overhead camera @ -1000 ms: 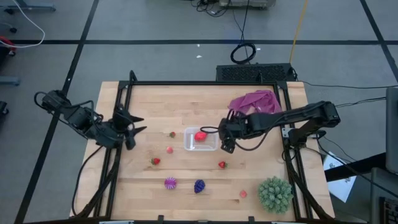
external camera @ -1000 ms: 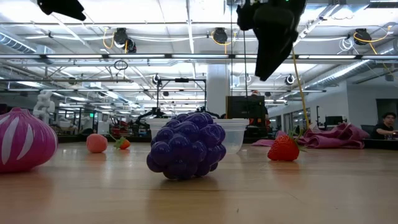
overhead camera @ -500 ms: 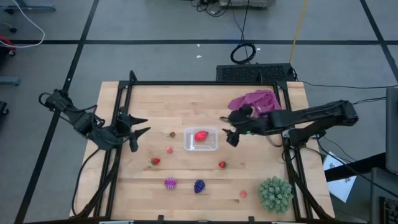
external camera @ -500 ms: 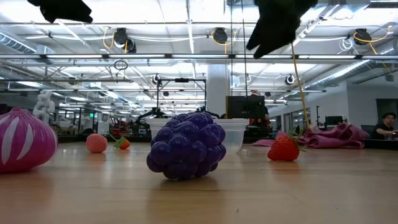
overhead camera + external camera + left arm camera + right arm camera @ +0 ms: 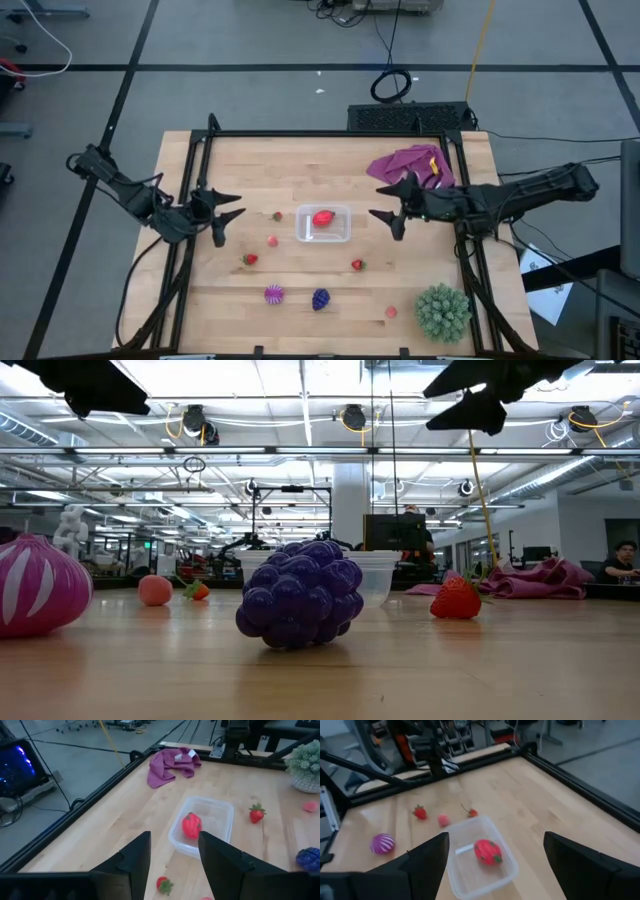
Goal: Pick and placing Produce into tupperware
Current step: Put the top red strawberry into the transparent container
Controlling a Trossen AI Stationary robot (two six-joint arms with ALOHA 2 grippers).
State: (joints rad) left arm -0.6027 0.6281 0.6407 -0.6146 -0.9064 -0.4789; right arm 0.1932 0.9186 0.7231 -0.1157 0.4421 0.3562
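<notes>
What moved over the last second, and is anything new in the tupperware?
The right hand, fingers open and empty, drew back from beside the tupperware toward the table's right side, near the purple cloth. The left hand, open, edged slightly toward the box. Nothing new inside: the same single red piece. The produce on the table did not move.

table (image 5: 240,160) | tupperware (image 5: 340,235) | loose produce (image 5: 320,299) | cloth (image 5: 410,162) | green ball (image 5: 442,310)
</notes>
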